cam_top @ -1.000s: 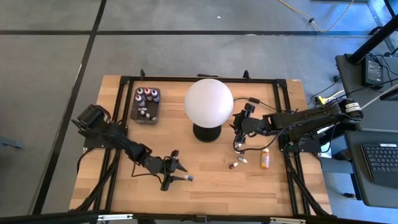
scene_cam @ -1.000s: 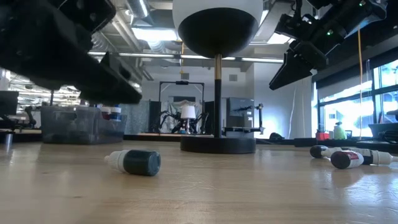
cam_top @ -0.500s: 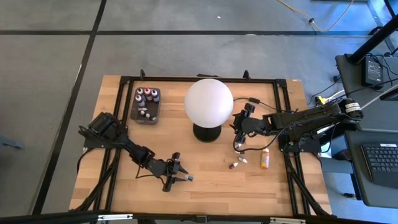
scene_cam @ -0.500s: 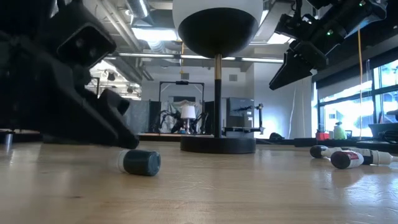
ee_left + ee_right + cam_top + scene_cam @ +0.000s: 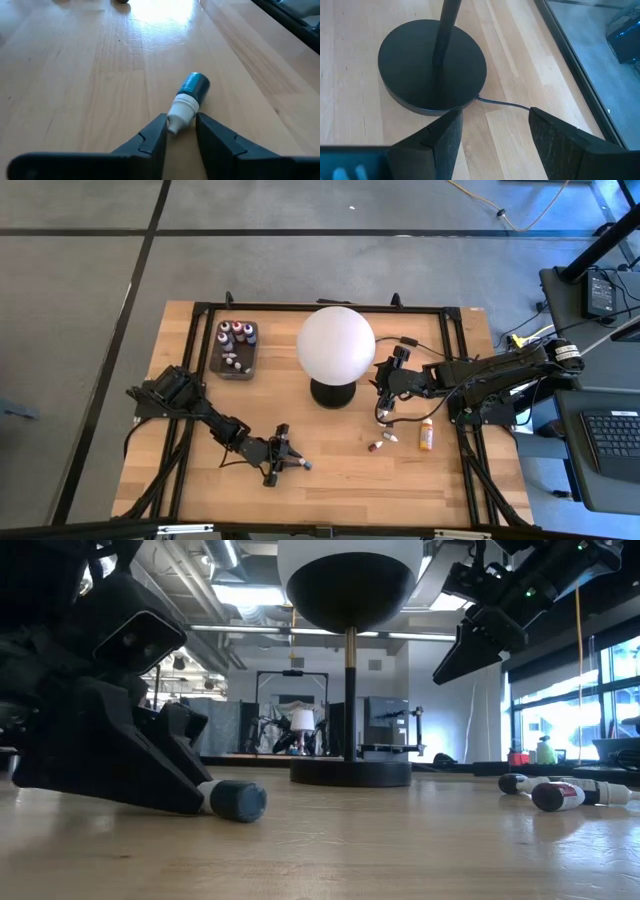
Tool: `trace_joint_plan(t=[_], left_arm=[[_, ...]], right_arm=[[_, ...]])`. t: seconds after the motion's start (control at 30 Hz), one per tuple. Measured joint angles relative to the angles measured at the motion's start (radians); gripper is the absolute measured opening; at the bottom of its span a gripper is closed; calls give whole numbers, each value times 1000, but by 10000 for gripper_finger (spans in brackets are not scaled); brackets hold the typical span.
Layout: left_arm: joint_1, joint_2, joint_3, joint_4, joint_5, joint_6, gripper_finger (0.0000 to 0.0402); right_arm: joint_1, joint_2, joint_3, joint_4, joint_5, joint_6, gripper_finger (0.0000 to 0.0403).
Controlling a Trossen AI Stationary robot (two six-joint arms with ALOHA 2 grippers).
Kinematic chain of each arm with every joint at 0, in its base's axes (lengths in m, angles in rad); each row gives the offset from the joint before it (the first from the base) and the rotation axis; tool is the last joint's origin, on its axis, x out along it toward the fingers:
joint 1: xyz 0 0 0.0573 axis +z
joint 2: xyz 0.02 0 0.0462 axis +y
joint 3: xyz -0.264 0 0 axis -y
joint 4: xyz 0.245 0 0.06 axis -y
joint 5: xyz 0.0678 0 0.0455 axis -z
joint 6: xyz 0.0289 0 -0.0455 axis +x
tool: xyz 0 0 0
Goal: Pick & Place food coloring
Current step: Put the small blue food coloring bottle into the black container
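Pale wooden table [image 5: 330, 480] framed by black rails, grey floor all round, workshop room hazy behind in the low view.

Left gripper [image 5: 181, 131] down low near the table's front, fingers narrowed onto the white cap of a small dark blue dropper bottle [image 5: 189, 100] lying on its side; bottle body sticking out ahead of the fingertips. Hard to say whether truly clamped or only touching. In the low view, cap partly hidden behind the arm.

Bare wood ahead of and around that gripper.

Right gripper [image 5: 495, 132] raised, fingers wide apart, empty, facing the black round base [image 5: 432, 65] of a white globe lamp [image 5: 336, 342].

Below and beside it, small bottles lying flat [image 5: 381, 441] and a taller orange bottle [image 5: 426, 434].

Well behind the left gripper, dark grey rectangular tray [image 5: 218, 365] holding a cluster of small bottles [image 5: 234, 338], count unclear.
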Motion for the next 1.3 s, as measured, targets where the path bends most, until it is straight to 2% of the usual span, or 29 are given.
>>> trace_joint_plan(t=[0.27, 0.57, 0.63, 0.73, 0.8, 0.9, 1.3], left_arm=[[1, 2, 8, -4, 0, 0, 58], [0, 2, 8, -5, -10, 0, 50], [0, 2, 8, -4, -11, -1, 51], [0, 2, 9, -4, -15, -1, 50], [0, 2, 9, -4, -17, -1, 48], [0, 2, 9, -4, -20, 0, 45], [0, 2, 9, -4, -27, 0, 44]], right_arm=[[0, 0, 0, 0, 0, 0, 230], [0, 0, 0, 0, -6, 8, 230], [0, 2, 0, 7, -67, 2, 230], [2, 26, 0, 72, -239, -25, 230], [11, 61, 0, 141, -350, -54, 230], [34, 134, 0, 241, -426, -100, 230], [171, 467, 0, 644, -438, -138, 230]])
